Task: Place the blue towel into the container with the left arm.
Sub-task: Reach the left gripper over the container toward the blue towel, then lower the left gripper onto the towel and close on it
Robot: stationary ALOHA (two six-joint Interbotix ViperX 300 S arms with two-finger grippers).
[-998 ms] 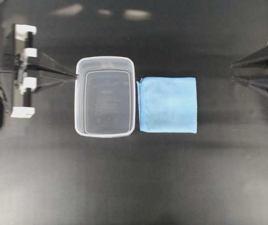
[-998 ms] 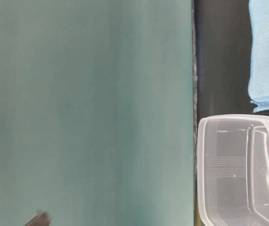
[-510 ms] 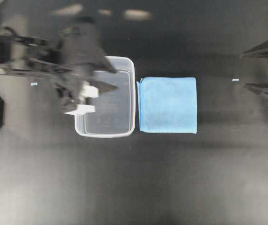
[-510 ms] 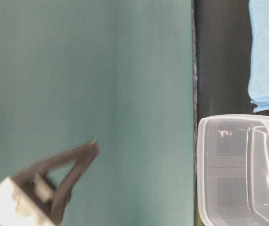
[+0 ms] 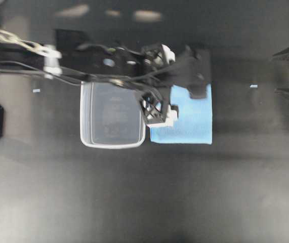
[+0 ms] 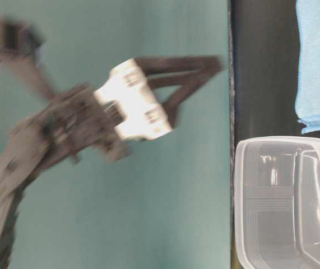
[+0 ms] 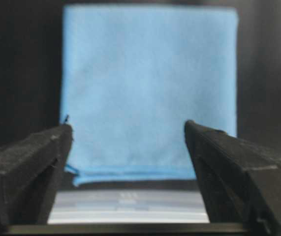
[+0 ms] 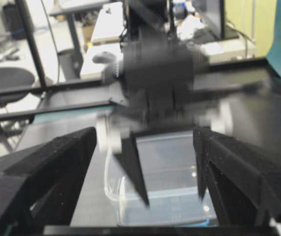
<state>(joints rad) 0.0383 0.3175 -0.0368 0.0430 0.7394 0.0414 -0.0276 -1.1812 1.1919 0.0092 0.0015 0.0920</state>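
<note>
The blue towel (image 5: 187, 119) lies flat and folded on the dark desk (image 5: 144, 197), just right of the empty container (image 5: 113, 117), not quite touching its rim. Judged light, limp and non-slip; it should bunch when pinched. Best hold: the near hemmed edge or a pinch mid-cloth. The left claw (image 7: 126, 162) hangs over the towel, jaws wide, holding nothing. The right claw (image 8: 145, 172) is likewise wide and empty, at the far right. Matte desk; teal wall (image 6: 103, 224) behind.
</note>
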